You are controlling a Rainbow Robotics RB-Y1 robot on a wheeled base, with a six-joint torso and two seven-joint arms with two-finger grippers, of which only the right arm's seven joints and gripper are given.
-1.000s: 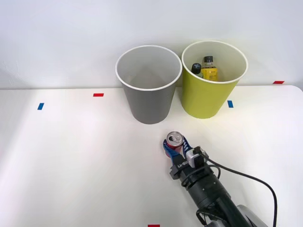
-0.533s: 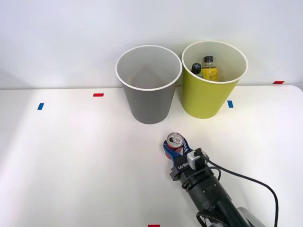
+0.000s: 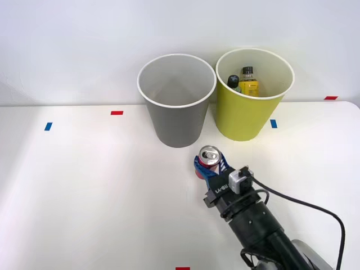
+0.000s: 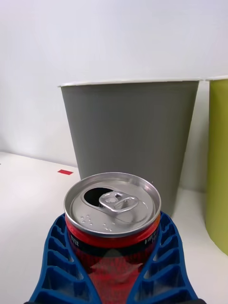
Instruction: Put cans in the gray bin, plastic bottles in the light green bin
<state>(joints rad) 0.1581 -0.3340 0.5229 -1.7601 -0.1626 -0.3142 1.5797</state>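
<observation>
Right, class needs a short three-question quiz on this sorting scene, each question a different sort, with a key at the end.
1. True or false: the red can lies on its side on the table.
2. Which bin holds the two plastic bottles? A) the gray bin B) the light green bin C) neither
3. Fill in: the right claw is shut on the ____.

Key
1. False: it is upright between the blue fingers, pull tab up.
2. B.
3. Red can, held in front of the gray bin.
</observation>
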